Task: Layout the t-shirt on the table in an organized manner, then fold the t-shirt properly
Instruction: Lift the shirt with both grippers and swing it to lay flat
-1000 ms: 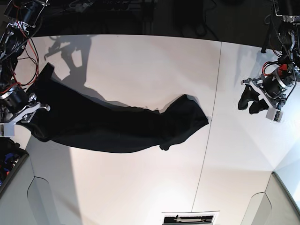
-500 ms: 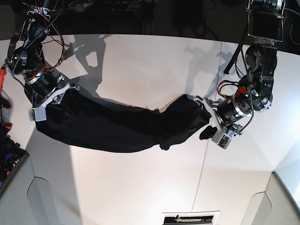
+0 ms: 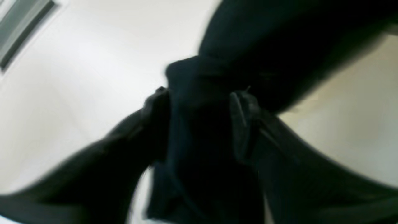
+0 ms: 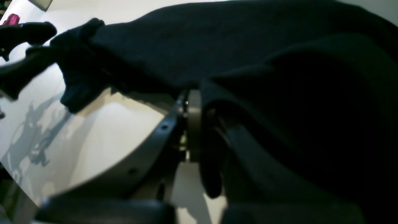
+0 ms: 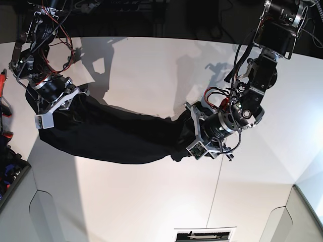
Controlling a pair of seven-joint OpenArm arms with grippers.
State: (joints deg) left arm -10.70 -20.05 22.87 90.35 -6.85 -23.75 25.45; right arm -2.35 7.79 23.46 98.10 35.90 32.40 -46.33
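Observation:
The black t-shirt (image 5: 116, 136) stretches in a long rumpled band across the white table (image 5: 151, 65). At the band's right end my left gripper (image 5: 184, 138) has cloth bunched between its two fingers. In the left wrist view the left gripper (image 3: 199, 105) is blurred, with the t-shirt (image 3: 248, 37) filling the gap between its jaws. My right gripper (image 5: 70, 101) holds the band's left end. In the right wrist view the right gripper (image 4: 202, 130) is shut, and the t-shirt (image 4: 217, 40) drapes over it and runs away to the far end.
A thin dark seam (image 5: 222, 176) crosses the table on the right. Grey angled panels (image 5: 45, 212) sit at the near corners, the other panel (image 5: 303, 217) at the right. A white label (image 5: 204, 234) lies at the near edge. Cables and clutter (image 5: 7, 176) crowd the left border.
The left arm swung in from the table's right side onto the shirt's right end and its jaws narrowed around the cloth. The right arm shifted inward with its end of the shirt.

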